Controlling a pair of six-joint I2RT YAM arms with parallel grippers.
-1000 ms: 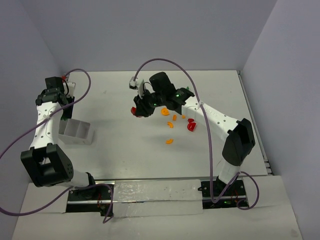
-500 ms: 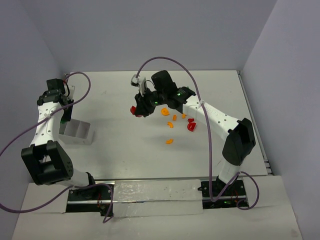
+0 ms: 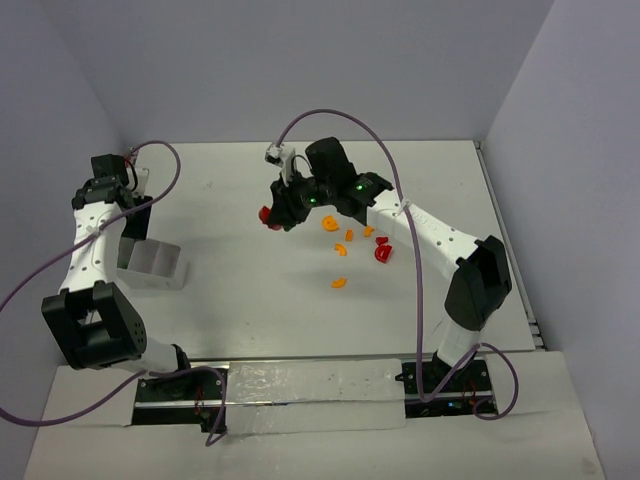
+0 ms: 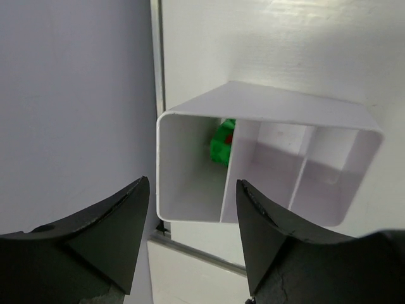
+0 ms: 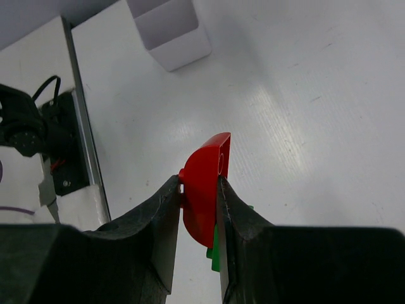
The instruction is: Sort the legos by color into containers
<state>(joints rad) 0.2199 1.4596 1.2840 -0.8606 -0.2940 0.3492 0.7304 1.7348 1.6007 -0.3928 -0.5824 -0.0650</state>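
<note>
1. Left gripper (image 4: pixel 193 193): jaws apart, holding nothing, above the white tray (image 4: pixel 266 104) at the left of the desk (image 3: pixel 230 300); a green lego (image 4: pixel 221 143) lies in its end compartment.
2. Right gripper (image 5: pixel 199 187): jaws clamped on a red half-disc (image 5: pixel 209 161), mid-desk.

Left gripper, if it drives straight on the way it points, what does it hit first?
Probably the white tray: in the wrist view its end compartment, holding a green lego, lies straight ahead between the open left gripper's fingers. Gap unclear.

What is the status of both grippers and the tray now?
Left gripper open, empty, above tray. Right gripper shut on red piece. Green piece in tray's end compartment. Nothing seen blocking the way.
</note>
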